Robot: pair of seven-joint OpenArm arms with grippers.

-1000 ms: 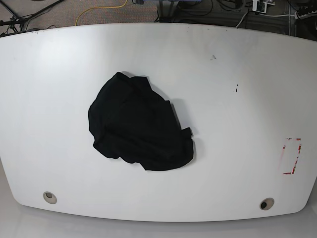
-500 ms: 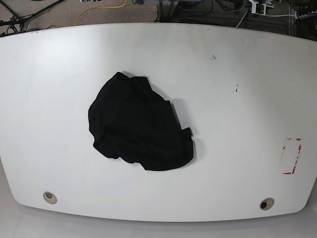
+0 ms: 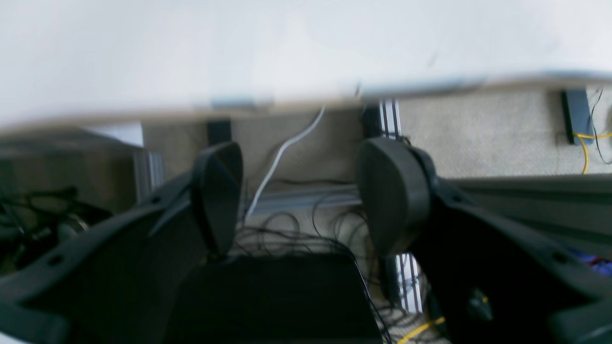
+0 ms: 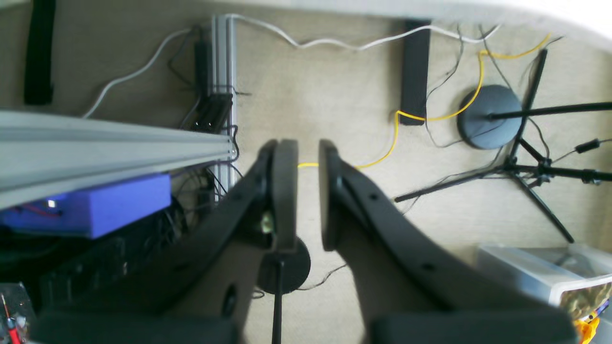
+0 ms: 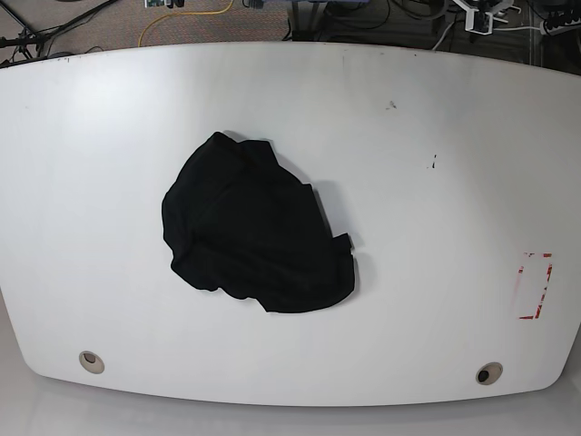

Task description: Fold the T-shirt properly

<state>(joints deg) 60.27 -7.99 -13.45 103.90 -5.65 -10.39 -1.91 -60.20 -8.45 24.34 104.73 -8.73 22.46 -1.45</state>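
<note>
Base | T-shirt (image 5: 257, 227) crumpled on table (image 5: 436, 218) | lettering unreadable

The white table (image 5: 436, 209) is evenly and brightly lit, with soft glare at its upper left and barrel distortion bowing its edges. A faint shadow is cast right of the T-shirt (image 5: 254, 232). Both wrist views are blurred, close parts being out of focus.
</note>
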